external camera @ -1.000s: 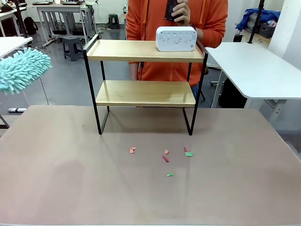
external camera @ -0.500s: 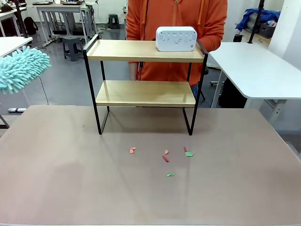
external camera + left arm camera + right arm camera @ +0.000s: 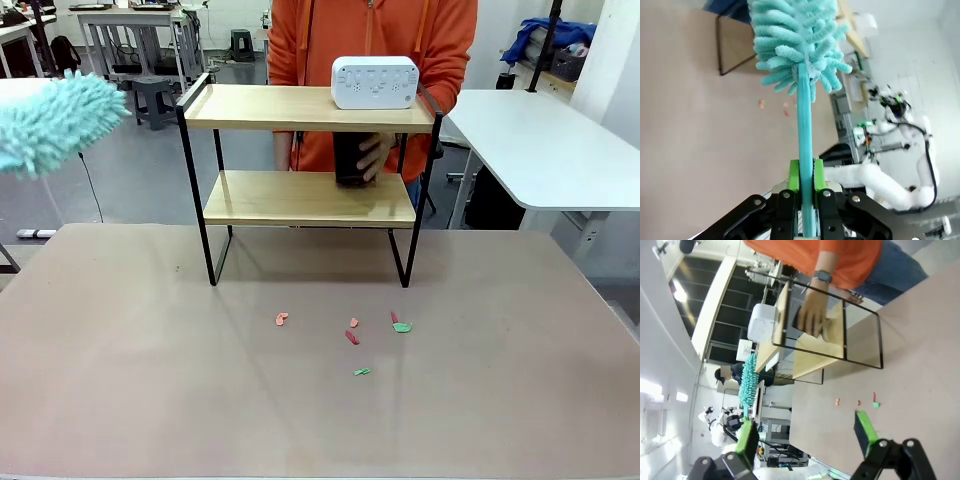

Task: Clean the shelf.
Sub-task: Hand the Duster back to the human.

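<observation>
Shelf of two pale wooden boards in a thin black metal frame stands at the brown table's far side. It looks rigid and light, apt to slide, so brace a leg. Left gripper clamps the fluffy teal duster by its handle; right gripper gapes empty.

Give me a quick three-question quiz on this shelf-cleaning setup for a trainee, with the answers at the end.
1. True or false: the left gripper is shut on the handle of the teal duster.
2. Where does the white box stand on the shelf? A: on the top board. B: on the lower board. C: under both boards.
3. Fill in the blank: the person's hand holds a dark object just above the shelf's ___ board.

Key: 1 true; 2 A; 3 lower.
</observation>
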`<state>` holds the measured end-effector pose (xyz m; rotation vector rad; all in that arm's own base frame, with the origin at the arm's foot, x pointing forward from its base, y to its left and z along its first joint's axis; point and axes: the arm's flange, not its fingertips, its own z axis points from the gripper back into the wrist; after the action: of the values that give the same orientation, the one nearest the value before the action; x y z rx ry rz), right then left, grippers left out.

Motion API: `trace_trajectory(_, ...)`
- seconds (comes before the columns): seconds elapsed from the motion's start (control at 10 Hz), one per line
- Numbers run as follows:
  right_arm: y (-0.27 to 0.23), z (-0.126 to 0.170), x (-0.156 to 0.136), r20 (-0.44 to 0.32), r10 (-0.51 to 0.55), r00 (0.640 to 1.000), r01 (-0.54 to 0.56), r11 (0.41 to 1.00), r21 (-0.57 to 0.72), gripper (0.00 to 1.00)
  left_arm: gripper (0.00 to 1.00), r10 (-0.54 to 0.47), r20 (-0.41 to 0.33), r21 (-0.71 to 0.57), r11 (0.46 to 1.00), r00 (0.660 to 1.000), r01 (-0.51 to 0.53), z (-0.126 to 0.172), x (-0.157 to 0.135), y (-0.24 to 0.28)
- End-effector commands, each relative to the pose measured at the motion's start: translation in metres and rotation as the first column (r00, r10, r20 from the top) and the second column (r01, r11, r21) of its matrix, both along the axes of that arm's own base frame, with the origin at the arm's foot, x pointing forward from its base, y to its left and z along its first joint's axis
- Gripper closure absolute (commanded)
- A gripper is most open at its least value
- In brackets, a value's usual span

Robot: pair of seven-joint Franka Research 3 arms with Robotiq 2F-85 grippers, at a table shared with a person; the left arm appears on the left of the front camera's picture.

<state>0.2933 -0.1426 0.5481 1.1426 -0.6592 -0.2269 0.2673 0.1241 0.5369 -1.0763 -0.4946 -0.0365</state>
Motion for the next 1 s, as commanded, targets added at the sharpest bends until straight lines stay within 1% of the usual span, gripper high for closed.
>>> trace_trajectory(0.0,0.034,0.037,0.032,0.066,0.082,0.994,-0.078,0.995,-0.063,0.00,0.87,-0.213,0.162,-0.035,0.975,0.964,0.221,0.037,-0.020,-0.006)
trace_trajectory(0.1,0.058,0.052,0.043,0.108,0.132,0.985,-0.123,0.989,-0.084,0.00,0.87,-0.360,0.200,-0.001,0.930,0.911,0.367,0.049,-0.033,-0.017)
trace_trajectory(0.2,0.083,0.064,0.051,0.158,0.173,0.972,-0.159,0.983,-0.095,0.00,0.87,-0.503,0.177,0.065,0.864,0.846,0.500,0.055,-0.042,-0.031)
trace_trajectory(0.3,0.104,0.068,0.054,0.172,0.218,0.961,-0.201,0.973,-0.115,0.00,0.87,-0.628,0.120,0.102,0.778,0.769,0.620,0.054,-0.046,-0.043)
trace_trajectory(0.4,0.126,0.063,0.053,0.182,0.262,0.948,-0.242,0.962,-0.124,0.00,0.87,-0.797,0.042,0.101,0.603,0.602,0.792,0.048,-0.045,-0.060)
trace_trajectory(0.5,0.137,0.053,0.049,0.188,0.289,0.939,-0.266,0.954,-0.135,0.00,0.87,-0.906,-0.033,0.083,0.418,0.422,0.905,0.038,-0.035,-0.091)
trace_trajectory(0.6,0.122,0.076,0.046,0.132,0.248,0.960,-0.233,0.965,-0.120,0.00,0.87,-0.889,-0.111,0.128,0.431,0.444,0.893,0.032,-0.027,-0.104)
trace_trajectory(0.7,0.122,0.076,0.046,0.132,0.248,0.960,-0.233,0.965,-0.120,0.00,0.87,-0.759,0.041,0.038,0.651,0.650,0.758,0.045,-0.057,-0.084)
trace_trajectory(0.8,0.138,0.069,0.048,0.138,0.286,0.948,-0.268,0.954,-0.133,0.00,0.87,-0.759,0.041,0.038,0.651,0.650,0.758,0.045,-0.057,-0.084)
trace_trajectory(0.9,0.132,0.067,0.047,0.109,0.311,0.944,-0.296,0.946,-0.135,0.00,0.87,-0.847,-0.047,0.048,0.527,0.529,0.849,0.027,-0.040,-0.116)
